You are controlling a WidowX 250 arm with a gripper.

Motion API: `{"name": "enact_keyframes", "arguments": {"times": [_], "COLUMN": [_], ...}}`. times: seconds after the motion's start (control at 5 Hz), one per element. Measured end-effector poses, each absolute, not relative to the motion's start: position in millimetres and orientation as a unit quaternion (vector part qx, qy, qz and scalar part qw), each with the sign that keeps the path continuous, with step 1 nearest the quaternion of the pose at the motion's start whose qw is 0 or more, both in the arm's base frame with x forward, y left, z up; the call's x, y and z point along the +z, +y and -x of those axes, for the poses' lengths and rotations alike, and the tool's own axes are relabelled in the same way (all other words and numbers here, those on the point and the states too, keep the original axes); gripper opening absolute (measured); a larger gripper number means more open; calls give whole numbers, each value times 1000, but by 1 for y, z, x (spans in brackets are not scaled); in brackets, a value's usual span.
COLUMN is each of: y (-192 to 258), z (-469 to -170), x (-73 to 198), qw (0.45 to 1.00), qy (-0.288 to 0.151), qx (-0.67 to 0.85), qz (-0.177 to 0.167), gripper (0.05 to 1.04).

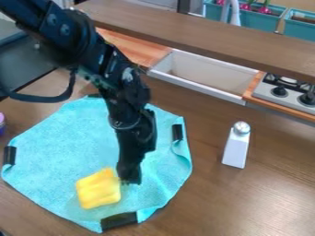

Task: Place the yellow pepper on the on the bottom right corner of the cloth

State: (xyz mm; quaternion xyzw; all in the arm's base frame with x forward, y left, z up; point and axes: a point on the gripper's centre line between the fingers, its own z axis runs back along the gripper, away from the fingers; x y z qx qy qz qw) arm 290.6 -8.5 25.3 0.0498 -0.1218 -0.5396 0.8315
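Yellow pepper [97, 190] lay on blue cloth [58, 143], toward its 6 o'clock edge, just off the gripper [130, 179] at 8–9 o'clock. Gripper state: could not tell. White shaker [237, 146] stood at gripper's 2 o'clock.

Blue cloth [67, 133], white shaker [237, 146] on brown table [246, 203]
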Motion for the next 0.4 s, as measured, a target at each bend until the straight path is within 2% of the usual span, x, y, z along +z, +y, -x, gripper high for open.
{"name": "enact_keyframes", "arguments": {"times": [0.2,0.4], "y": [-6,5], "z": [-292,-293], "x": [31,47], "qw": [825,813], "qy": [-166,-226], "qx": [-540,-534], "qz": [-3,52], "gripper": [1006,1001]}}
